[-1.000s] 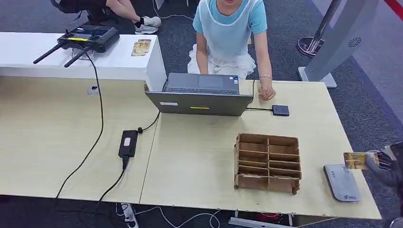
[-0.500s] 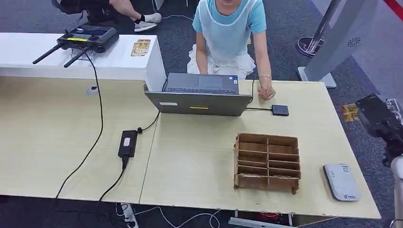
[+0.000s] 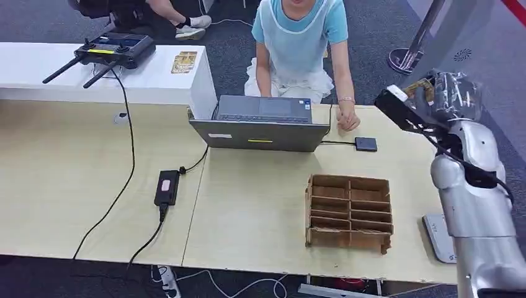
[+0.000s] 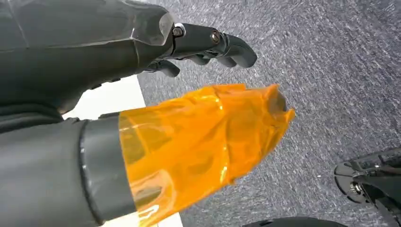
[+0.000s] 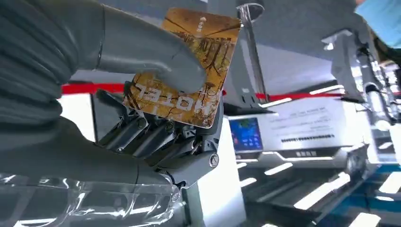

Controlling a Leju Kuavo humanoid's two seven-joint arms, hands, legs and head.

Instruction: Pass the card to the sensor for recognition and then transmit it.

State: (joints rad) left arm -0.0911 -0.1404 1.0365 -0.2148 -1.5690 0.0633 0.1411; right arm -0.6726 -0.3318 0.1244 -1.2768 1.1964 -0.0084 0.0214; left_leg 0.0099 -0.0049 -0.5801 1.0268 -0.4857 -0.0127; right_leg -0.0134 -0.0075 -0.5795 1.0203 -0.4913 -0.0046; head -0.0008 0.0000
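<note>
Golden card (image 5: pixel 184 71) under right hand's (image 5: pixel 142 118) thumb

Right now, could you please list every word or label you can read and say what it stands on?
"HOTEL", upside down in the right wrist view, on the card held by the right hand.
Laptop stickers: too small.
Grey reader marking: too small.
Blue screen and white sign: blurred.

Laptop (image 3: pixel 260 124) behind divided box (image 3: pixel 349 213); sensor (image 3: pixel 439 237) right of box on table (image 3: pixel 74 186)
</note>
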